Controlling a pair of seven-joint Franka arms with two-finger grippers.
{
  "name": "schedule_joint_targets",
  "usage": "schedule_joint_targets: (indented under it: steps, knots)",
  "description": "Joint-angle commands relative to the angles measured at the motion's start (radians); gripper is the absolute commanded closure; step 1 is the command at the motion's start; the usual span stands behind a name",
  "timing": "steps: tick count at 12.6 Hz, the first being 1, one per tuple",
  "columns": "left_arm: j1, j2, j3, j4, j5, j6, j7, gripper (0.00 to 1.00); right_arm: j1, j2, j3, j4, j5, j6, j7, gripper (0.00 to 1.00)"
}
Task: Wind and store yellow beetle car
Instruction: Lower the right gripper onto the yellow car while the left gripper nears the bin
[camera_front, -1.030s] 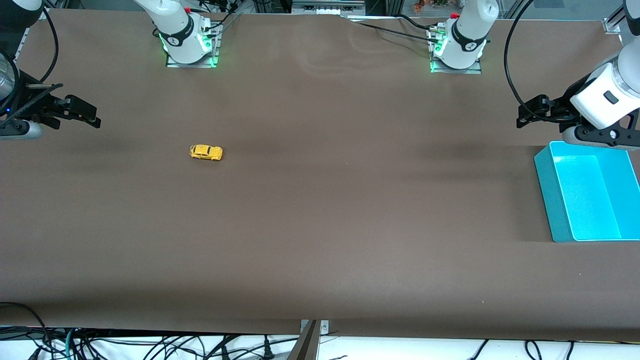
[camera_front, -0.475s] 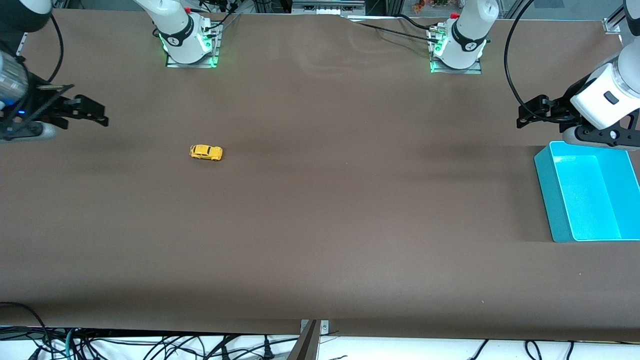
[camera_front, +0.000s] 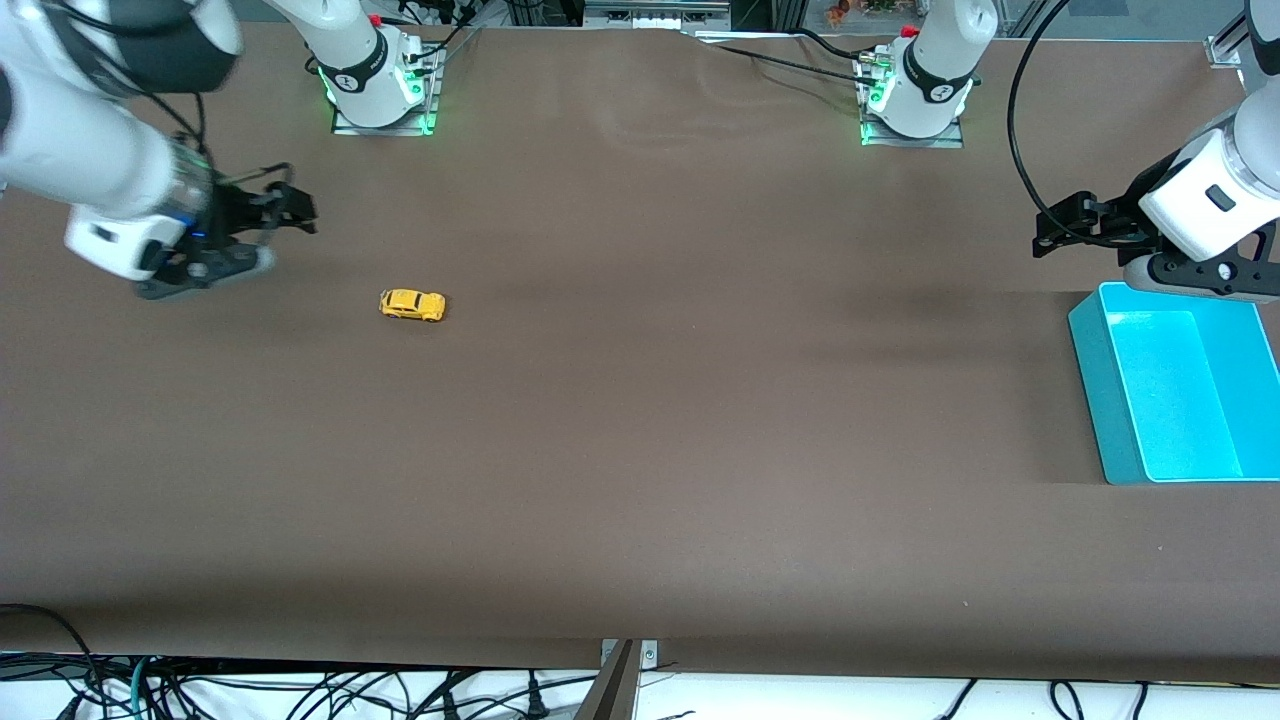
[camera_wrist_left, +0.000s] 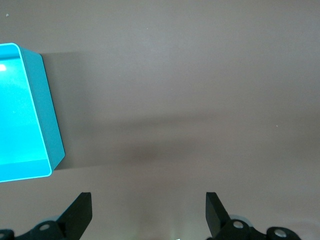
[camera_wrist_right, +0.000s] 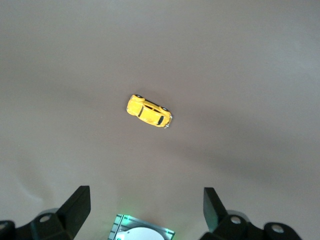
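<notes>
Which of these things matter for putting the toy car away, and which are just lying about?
For the job:
- car, on the table
- bin, empty, at the left arm's end
- right gripper, open, above the table near the car
- left gripper, open, waiting beside the bin

Lying about:
- cables below the table's edge

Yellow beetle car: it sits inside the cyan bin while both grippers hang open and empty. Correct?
Not quite. The front view shows the yellow beetle car on the bare table, toward the right arm's end; the cyan bin is empty. The left gripper and right gripper are open and empty.

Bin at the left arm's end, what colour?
Cyan, inside and out. The bin shows best in the front view; the left wrist view catches only part of it.
</notes>
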Motion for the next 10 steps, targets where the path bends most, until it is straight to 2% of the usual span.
schedule_joint_targets:
  steps: [1, 3, 6, 8, 10]
  knots:
    - [0.010, 0.028, 0.006, 0.009, -0.027, 0.006, 0.005, 0.00, -0.001, -0.100, 0.088, -0.231, -0.027, 0.186, -0.027, 0.00]
    - [0.024, 0.057, 0.004, 0.010, -0.032, 0.006, 0.005, 0.00, -0.001, -0.130, 0.113, -0.385, -0.027, 0.345, -0.103, 0.00]
    - [0.026, 0.074, 0.004, 0.016, -0.032, 0.053, 0.005, 0.00, -0.003, -0.108, 0.108, -0.550, -0.027, 0.580, -0.425, 0.00]
    - [0.029, 0.092, 0.004, 0.016, -0.033, 0.056, 0.007, 0.00, -0.003, -0.022, 0.105, -0.633, -0.027, 0.801, -0.622, 0.00]
    - [0.029, 0.106, 0.006, 0.016, -0.032, 0.079, 0.007, 0.00, -0.006, 0.067, 0.092, -0.670, -0.027, 0.982, -0.778, 0.00]
